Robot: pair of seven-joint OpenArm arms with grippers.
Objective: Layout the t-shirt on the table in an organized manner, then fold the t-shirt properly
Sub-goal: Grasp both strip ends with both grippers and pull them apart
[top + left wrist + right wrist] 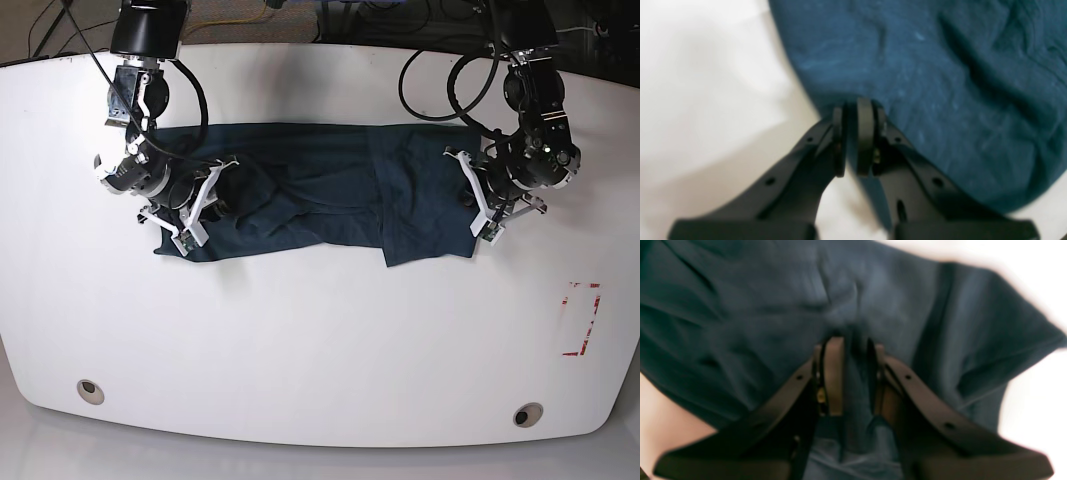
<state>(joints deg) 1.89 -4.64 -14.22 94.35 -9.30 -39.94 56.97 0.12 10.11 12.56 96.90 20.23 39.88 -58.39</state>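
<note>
The dark teal-navy t-shirt (320,190) lies stretched sideways across the far half of the white table (320,340), wrinkled, with a folded-over part at its right. My left gripper (468,195) is at the shirt's right edge. In the left wrist view the left gripper (851,103) is shut above the hem of the shirt (940,83). My right gripper (205,200) is at the shirt's left end. In the right wrist view the right gripper (855,340) is closed on a bunch of the shirt's cloth (756,323). The neck label is hidden.
A red tape rectangle (582,318) marks the table at the right. Two round grommet holes (90,391) (527,414) sit near the front edge. Cables hang behind both arms at the table's far edge.
</note>
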